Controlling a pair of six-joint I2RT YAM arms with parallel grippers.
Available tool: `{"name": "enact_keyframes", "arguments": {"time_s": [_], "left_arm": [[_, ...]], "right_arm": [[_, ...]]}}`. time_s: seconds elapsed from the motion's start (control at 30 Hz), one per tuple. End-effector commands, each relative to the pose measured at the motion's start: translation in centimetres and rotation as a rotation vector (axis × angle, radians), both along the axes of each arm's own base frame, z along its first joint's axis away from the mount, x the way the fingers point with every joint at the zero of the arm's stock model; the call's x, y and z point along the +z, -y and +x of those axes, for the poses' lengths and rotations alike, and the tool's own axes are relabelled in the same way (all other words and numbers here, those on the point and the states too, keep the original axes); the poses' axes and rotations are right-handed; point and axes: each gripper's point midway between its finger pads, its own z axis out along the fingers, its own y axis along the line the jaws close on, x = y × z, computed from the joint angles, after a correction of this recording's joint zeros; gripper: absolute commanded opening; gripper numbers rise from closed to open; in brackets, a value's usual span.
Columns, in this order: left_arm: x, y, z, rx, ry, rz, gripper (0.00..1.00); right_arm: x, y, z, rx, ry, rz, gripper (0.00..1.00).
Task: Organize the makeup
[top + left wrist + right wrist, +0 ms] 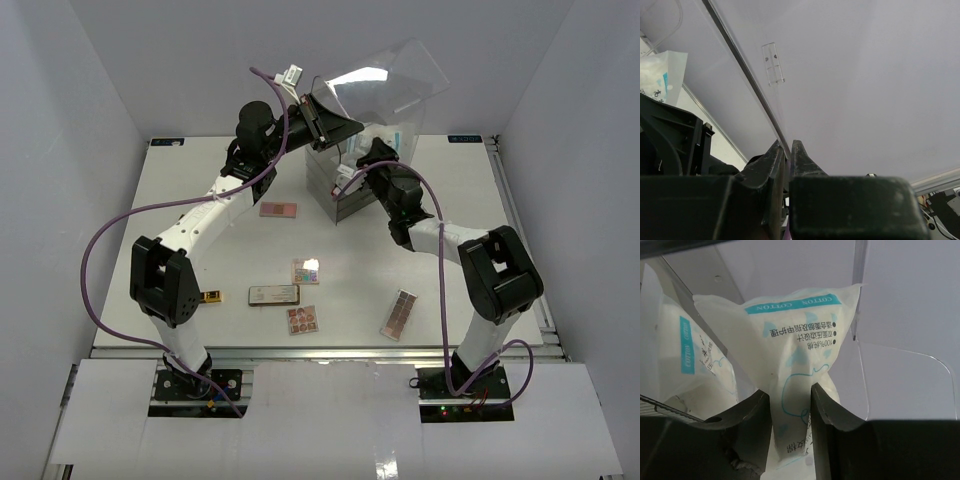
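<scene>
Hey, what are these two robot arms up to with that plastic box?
They are tidying cotton pads into the clear box. The left arm holds its lid up with shut jaws, while the right arm pinches a cotton packet at the open top. Palettes, a grey compact and a tube lie on the table.

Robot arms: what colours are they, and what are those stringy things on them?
The left arm and right arm are white with chunky black joints. A purple cable runs along each. The left pincer and right pincer have two black fingers each.
</scene>
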Motion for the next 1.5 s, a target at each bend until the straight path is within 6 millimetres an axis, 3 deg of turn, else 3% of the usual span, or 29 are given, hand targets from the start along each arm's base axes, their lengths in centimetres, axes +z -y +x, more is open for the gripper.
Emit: {"name": "enact_keyframes", "arguments": {"time_s": [0.0,0.03,0.1,0.17,0.27,0.57,0.9,1.03,1.1,1.23,1.47], "left_arm": [[7.6,-2.3,-2.2,0.036,0.229,-0.095,0.06],[7.6,-2.3,-2.2,0.035,0.23,-0.094,0.06],[7.6,-2.2,-2.2,0.032,0.23,-0.093,0.06],[7.5,-2.2,-2.1,0.032,0.229,-0.092,0.06],[7.3,-2.1,-2.0,0.03,0.225,-0.092,0.06],[7.4,-2.1,-1.9,0.034,0.226,-0.094,0.06],[7.0,-2.1,-1.6,0.042,0.211,-0.091,0.06],[6.7,-2.1,-1.6,0.044,0.2,-0.092,0.06],[6.9,-2.2,-1.8,0.043,0.202,-0.095,0.06],[6.8,-2.3,-2.0,0.045,0.198,-0.093,0.06],[6.5,-2.6,-2.5,0.045,0.194,-0.08,0.06]], "right_arm": [[3.8,-0.5,0.4,0.048,0.155,0.023,0.65],[3.5,-0.6,0.4,0.055,0.156,0.012,0.77],[2.7,-0.7,0.3,0.08,0.153,-0.026,0.9],[2.0,-0.6,0.4,0.088,0.145,-0.048,0.97],[1.4,-0.4,0.4,0.091,0.131,-0.064,0.98],[2.2,0.2,-1.7,0.125,0.099,-0.033,0.97],[-2.7,0.4,-5.9,0.164,-0.114,-0.063,0.99],[-5.1,0.8,-6.7,0.156,-0.318,-0.039,1.0],[-4.8,0.4,-7.1,0.184,-0.377,-0.036,0.95],[-7.0,-0.3,-9.5,0.273,-0.565,-0.098,0.9],[-10.9,0.9,-17.8,0.455,-0.888,-0.213,0.8]]}}
